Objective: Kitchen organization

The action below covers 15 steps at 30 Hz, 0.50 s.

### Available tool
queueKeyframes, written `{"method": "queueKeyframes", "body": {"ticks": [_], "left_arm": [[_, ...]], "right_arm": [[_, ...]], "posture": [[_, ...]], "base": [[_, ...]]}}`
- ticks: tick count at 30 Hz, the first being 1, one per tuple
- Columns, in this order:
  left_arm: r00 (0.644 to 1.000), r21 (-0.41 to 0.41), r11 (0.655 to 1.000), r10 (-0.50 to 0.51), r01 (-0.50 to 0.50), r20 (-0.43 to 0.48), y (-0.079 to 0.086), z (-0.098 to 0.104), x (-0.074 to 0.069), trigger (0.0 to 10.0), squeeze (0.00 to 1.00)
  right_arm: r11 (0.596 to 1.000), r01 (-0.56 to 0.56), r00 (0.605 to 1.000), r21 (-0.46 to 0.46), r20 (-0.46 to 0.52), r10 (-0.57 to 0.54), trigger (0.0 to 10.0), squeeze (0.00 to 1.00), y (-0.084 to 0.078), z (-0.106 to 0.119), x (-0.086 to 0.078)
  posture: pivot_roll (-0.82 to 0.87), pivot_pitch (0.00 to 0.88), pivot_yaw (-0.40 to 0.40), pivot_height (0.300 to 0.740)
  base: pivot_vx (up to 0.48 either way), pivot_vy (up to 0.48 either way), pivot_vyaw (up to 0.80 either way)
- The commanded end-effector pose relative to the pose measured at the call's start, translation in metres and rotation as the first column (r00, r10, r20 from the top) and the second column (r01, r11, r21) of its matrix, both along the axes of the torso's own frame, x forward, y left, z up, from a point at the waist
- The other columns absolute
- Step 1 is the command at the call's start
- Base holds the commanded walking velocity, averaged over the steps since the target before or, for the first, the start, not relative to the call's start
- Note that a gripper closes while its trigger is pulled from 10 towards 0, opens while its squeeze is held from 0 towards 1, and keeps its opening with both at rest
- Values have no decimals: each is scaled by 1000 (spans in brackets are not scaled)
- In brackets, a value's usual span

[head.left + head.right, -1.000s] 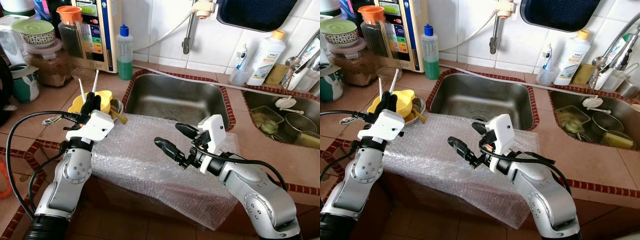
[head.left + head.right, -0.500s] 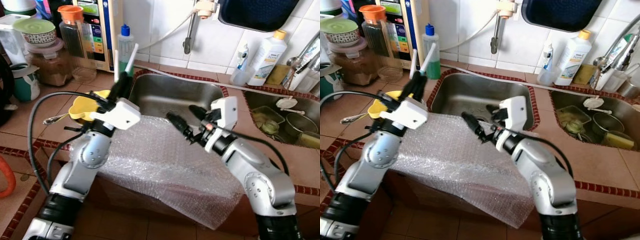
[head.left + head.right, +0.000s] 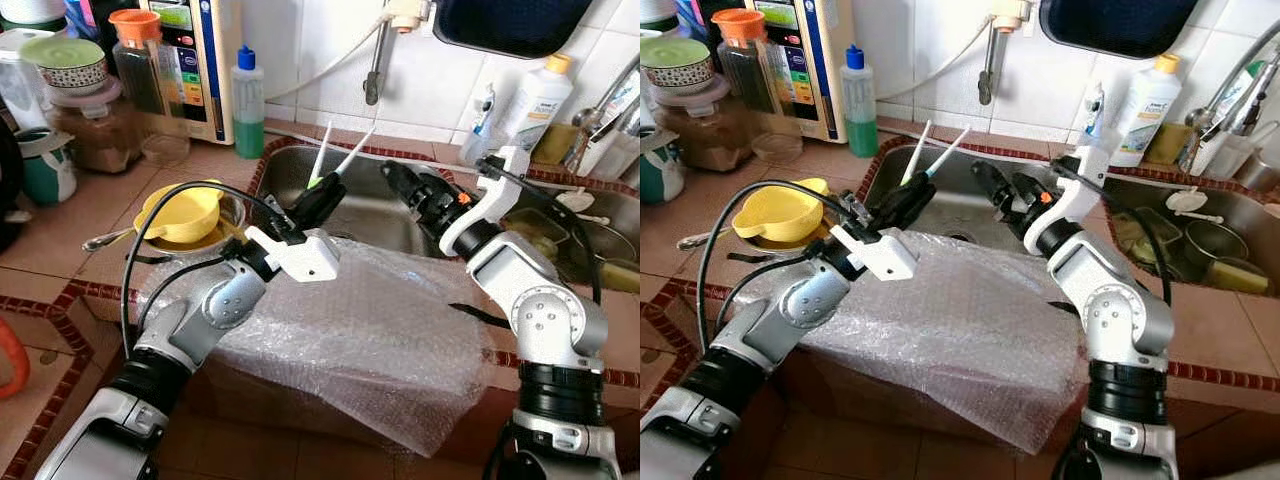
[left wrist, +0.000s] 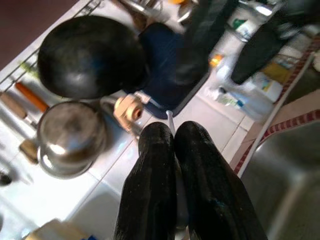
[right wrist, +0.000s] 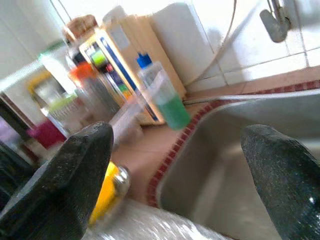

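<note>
Left gripper (image 3: 318, 192) is clamped tight on a pair of white chopsticks (image 3: 338, 160), holding them up over the sink (image 3: 300, 168). Right gripper (image 3: 407, 188) hangs over the same sink with its fingers spread wide and nothing in them, just beyond the bubble wrap (image 3: 380, 330).

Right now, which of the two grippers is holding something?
The left gripper: its fingers are shut on two white chopsticks over the sink. The right gripper is open, holding nothing.
</note>
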<state>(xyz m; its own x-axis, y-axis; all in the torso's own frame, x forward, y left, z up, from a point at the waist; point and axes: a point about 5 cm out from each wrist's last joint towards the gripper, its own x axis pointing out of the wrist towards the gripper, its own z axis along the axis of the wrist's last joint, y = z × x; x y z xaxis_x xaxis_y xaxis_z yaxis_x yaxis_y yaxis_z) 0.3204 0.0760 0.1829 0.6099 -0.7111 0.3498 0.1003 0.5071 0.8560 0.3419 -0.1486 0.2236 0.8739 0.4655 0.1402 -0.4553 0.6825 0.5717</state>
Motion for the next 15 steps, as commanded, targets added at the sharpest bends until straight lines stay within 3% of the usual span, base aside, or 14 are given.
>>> {"method": "queueKeyframes", "body": {"ticks": [1, 5, 15], "left_arm": [[999, 20, 999, -36, 35, 22, -8, 2, -1, 10000, 0], [997, 15, 998, -63, 63, 35, -18, 2, -2, 10000, 0], [992, -22, 995, -99, 101, 81, -33, 16, 2, 10000, 0]], "right_arm": [[1000, 5, 1000, 29, -17, -4, 10000, 0, -3, 3, 3], [994, -12, 999, 107, -47, 17, 10000, 0, 2, 7, 12], [992, 29, 998, 126, -60, -22, 10000, 0, 14, 10, 23]], "posture": [[29, 0, -80, 740], [30, 0, -77, 740], [27, 0, -54, 740]], "base": [[0, 0, 0], [0, 0, 0], [0, 0, 0]]}}
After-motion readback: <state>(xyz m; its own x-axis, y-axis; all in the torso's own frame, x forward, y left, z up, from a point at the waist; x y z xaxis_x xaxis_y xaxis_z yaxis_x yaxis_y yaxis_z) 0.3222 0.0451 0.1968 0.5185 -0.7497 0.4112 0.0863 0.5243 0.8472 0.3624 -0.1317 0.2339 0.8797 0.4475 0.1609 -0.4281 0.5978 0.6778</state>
